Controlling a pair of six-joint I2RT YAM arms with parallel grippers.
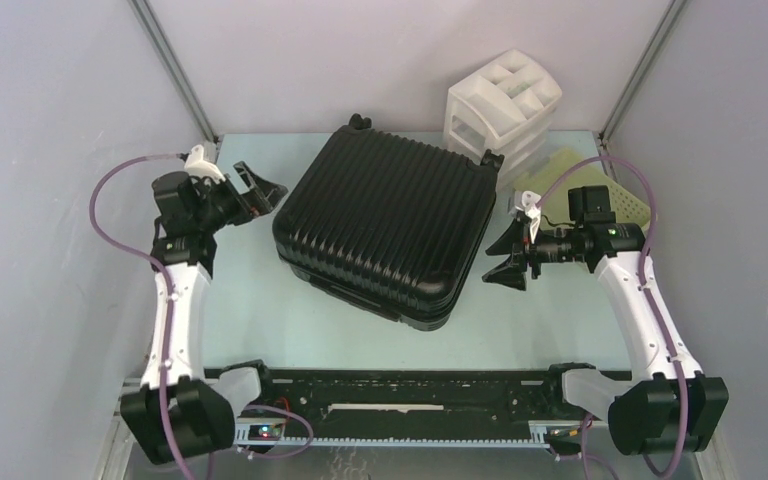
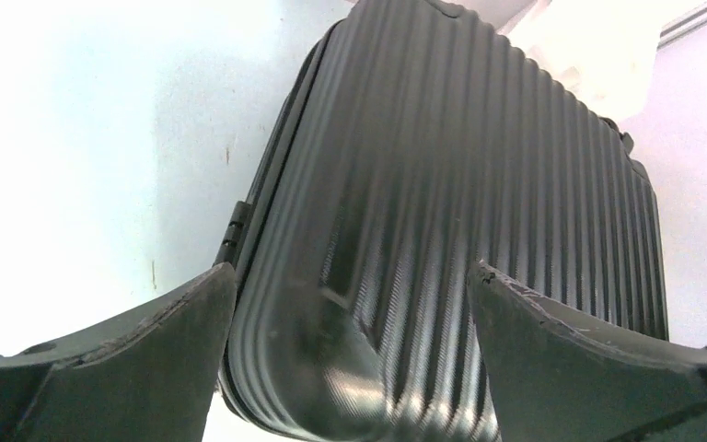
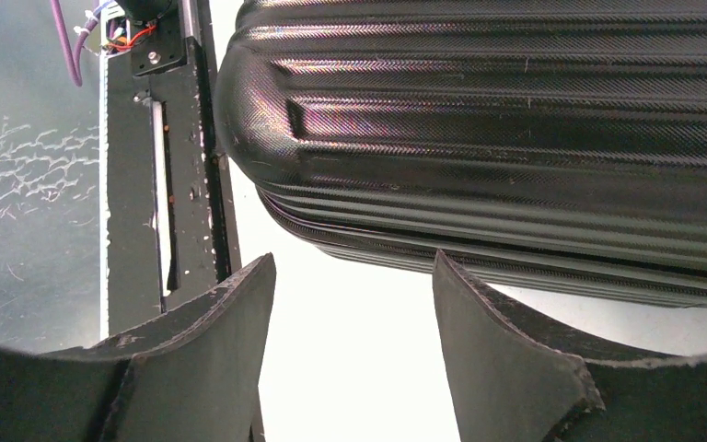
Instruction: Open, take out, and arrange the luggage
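- Top external view: large black ribbed hard-shell suitcase (image 1: 385,225) lies flat and closed on the pale table (image 1: 250,310), between left gripper (image 1: 263,190) and right gripper (image 1: 500,258).
- Spread wide and holding nothing, the left gripper sits close beside the suitcase's left side; its wrist view shows ribbed shell ahead of the fingers.
- Also wide and empty, the right gripper is near the suitcase's right edge, apart from it.
- White three-tier drawer organizer (image 1: 505,105) and pale yellow perforated basket (image 1: 610,200) stand beyond the right gripper.

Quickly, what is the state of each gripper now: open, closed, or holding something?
Left gripper: open, holding nothing.
Right gripper: open, holding nothing.
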